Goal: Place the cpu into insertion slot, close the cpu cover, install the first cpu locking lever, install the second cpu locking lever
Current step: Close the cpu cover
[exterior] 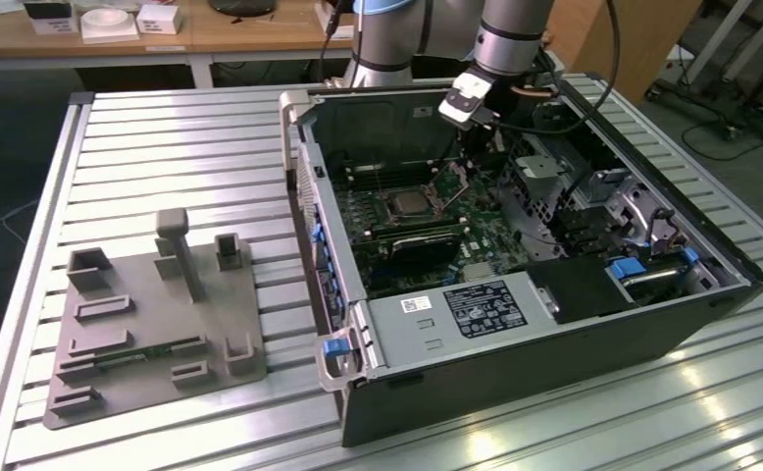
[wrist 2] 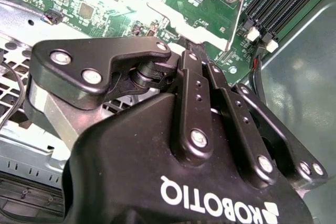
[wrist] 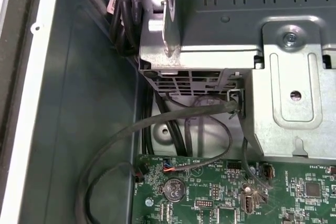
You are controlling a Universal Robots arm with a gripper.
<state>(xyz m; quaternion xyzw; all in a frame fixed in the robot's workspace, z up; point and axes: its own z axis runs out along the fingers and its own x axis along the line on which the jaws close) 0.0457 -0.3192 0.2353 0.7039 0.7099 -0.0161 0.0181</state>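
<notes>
Slatted bench (exterior: 159, 128), open case (exterior: 486, 392) — the cpu (exterior: 409, 203) looks seated in the insertion slot (exterior: 387, 196). Locking I cannot tell; the gripper (exterior: 478, 126) is together.

A silver-grey robot arm (exterior: 510, 34) comes down steeply from above. Its black gripper (wrist 2: 184, 51) hangs below the wrist, pointing downward.

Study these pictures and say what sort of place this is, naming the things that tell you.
Most likely a robotics lab or test workshop: a robot arm reaches into an open desktop computer case on a slatted metal table, with a grey fixture plate beside it.
</notes>
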